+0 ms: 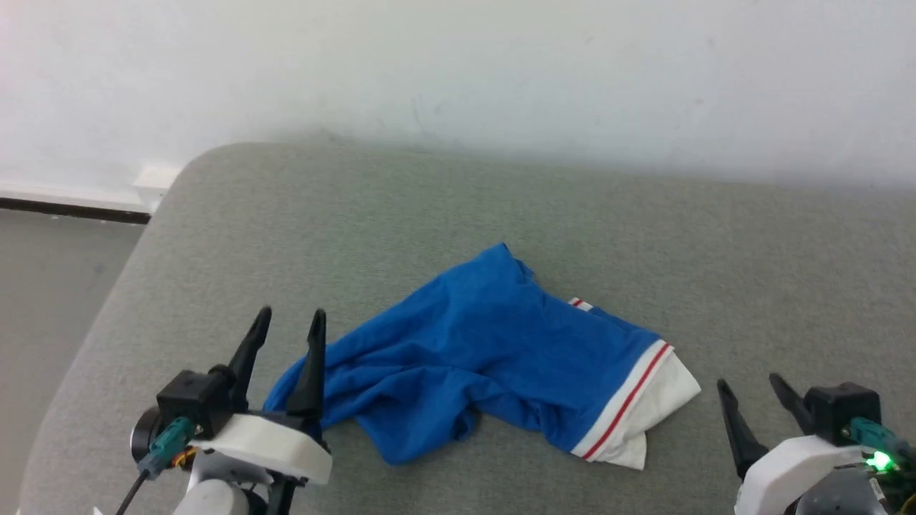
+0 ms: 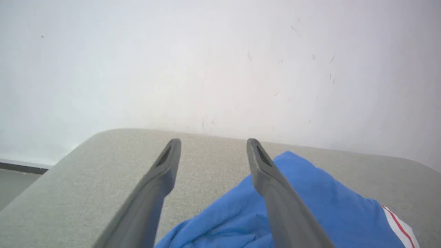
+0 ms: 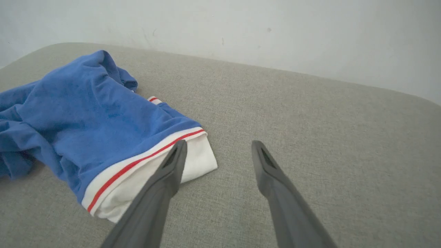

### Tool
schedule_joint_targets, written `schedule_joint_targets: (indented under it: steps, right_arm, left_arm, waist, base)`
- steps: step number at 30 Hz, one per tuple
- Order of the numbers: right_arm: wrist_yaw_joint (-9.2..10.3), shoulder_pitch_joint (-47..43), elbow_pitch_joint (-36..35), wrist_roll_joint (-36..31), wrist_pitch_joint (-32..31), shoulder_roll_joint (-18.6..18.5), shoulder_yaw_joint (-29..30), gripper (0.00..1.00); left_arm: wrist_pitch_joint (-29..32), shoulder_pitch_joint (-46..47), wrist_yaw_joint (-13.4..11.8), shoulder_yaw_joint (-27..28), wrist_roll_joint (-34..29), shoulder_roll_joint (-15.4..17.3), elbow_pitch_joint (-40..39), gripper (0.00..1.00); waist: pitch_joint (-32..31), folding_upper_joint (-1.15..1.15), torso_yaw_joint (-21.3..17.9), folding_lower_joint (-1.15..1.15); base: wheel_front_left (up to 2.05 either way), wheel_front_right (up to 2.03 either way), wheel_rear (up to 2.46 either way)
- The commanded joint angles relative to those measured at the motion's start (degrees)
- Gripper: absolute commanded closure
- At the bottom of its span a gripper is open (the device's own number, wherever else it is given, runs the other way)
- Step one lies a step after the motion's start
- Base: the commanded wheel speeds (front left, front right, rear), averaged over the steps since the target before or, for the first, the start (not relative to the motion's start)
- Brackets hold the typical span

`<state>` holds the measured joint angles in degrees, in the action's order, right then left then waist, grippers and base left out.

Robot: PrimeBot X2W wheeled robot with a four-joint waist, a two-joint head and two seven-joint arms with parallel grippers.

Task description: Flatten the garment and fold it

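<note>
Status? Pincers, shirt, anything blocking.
Left pincer open, empty, at left end of garment. Right pincer open, empty, right of it, apart. Shirt crumpled on grey cushion, not flattened. Nothing seen blocking.

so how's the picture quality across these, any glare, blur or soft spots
Head view: soft overall, wall washed out toward the top left, green light glowing near the right claw. Left wrist view: wall blown out mid-frame, left claw soft up close. Right wrist view: sharpest, cushion weave legible, faint shadow under the garment.
</note>
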<state>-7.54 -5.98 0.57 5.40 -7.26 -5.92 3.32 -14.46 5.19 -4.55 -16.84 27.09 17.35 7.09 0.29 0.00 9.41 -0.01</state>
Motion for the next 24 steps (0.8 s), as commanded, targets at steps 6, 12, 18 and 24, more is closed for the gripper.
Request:
schedule_joint_targets:
  steps: [6, 12, 18, 24]
  right_arm:
    - [0.05, 4.3, 4.6, 2.0, -15.9, 0.9, 1.2, 0.00]
    - [0.05, 10.2, 11.4, 0.7, -27.4, 1.2, 2.5, 0.00]
    - [0.05, 13.6, 17.6, -2.5, -29.5, 1.2, 4.6, 0.00]
    - [0.05, 14.9, 22.1, -3.2, -27.6, 1.6, 4.1, 1.00]
  left_arm:
    - [-0.5, -2.1, 1.1, 2.6, -11.6, -1.2, -10.2, 0.00]
    - [-0.5, -4.8, 1.2, 3.3, -19.7, -4.1, -16.2, 0.00]
    - [-0.5, -5.2, 2.8, 3.1, -21.6, -6.8, -15.6, 0.00]
    - [-0.5, -5.3, 4.7, 3.7, -21.5, -9.0, -12.8, 0.00]
  waist:
    - [-0.5, 0.00, 4.2, 0.01]
    - [1.5, 0.00, 7.6, 0.01]
    - [3.7, 0.00, 10.5, 0.01]
    - [5.0, 0.00, 11.0, 0.01]
  base:
    - [0.00, 0.00, 0.00]
    - [0.00, 0.00, 0.00]
    - [0.00, 0.00, 0.00]
    - [0.00, 0.00, 0.00]
